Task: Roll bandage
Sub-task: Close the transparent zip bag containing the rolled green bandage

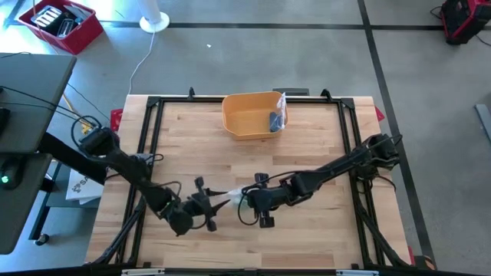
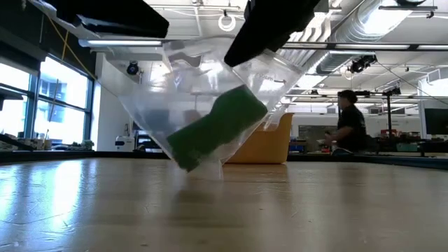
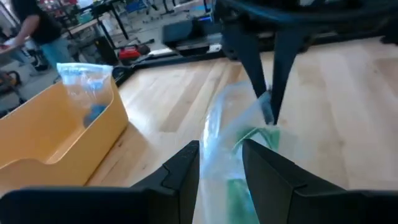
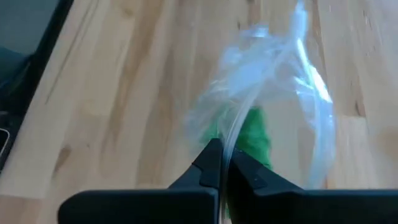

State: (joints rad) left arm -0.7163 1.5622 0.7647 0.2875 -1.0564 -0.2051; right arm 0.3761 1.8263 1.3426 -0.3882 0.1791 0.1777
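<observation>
A clear plastic bag (image 1: pixel 230 198) with a green bandage roll (image 2: pixel 217 129) inside hangs near the table's front middle, between my two grippers. My right gripper (image 4: pixel 222 149) comes from the right and is shut on the bag's plastic. My left gripper (image 3: pixel 221 149) comes from the left. Its fingers stand apart on either side of the bag's clear edge (image 3: pixel 217 134); whether they touch it I cannot tell. In the low view the bag is tilted, with its lower corner (image 2: pixel 203 166) down at about the tabletop. My right gripper pinches a bunched edge of the clear bag (image 4: pixel 231 134) between its two fingers, close to the green roll (image 4: pixel 255 140). The fingers (image 3: pixel 264 74) slant down from the table's right side. The bag hangs below them, tilted and crumpled, with the roll lying slantwise inside.
A yellow bin (image 1: pixel 249 115) stands at the far middle of the table and holds another clear bag with something blue (image 1: pixel 276 119). Black frame rails (image 1: pixel 153 107) run along the table's edges. A person (image 2: pixel 350 119) is in the room beyond.
</observation>
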